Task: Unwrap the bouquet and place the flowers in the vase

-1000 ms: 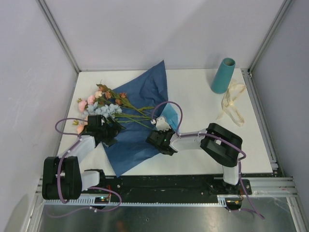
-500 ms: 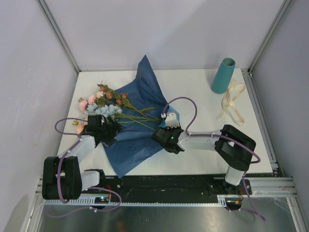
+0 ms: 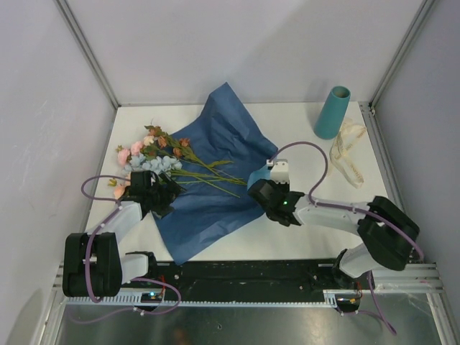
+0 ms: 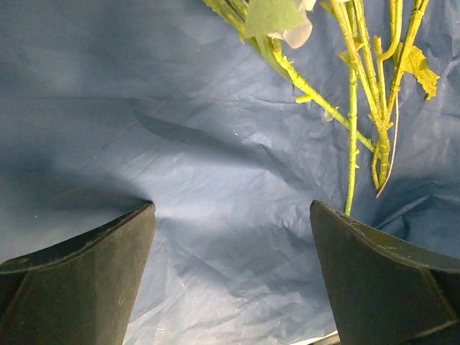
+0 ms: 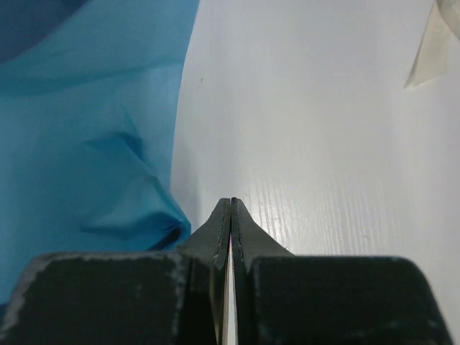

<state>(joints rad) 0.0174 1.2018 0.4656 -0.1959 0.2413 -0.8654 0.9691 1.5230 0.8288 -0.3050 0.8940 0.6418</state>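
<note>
Top external: tissue paper farther right

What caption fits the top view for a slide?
Right gripper shut on the blue paper's corner; flowers lie on it, left gripper open beside them; vase upright.

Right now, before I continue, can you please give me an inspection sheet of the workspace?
Surface: white table, flat.
Job's things: tissue paper spread open, its far corner raised. The flowers lie on its left part, stems across it. The vase stands upright at the far right. The ribbon lies loose near the vase.
Clutter: nothing seen.
Grippers: left gripper open over the paper beside the stems. Right gripper shut at the paper's right edge; whether it pinches the paper cannot be told.
Cables: purple cables loop along both arms, off the flowers.
Surroundings: plain walls; black rail at the near edge.
</note>
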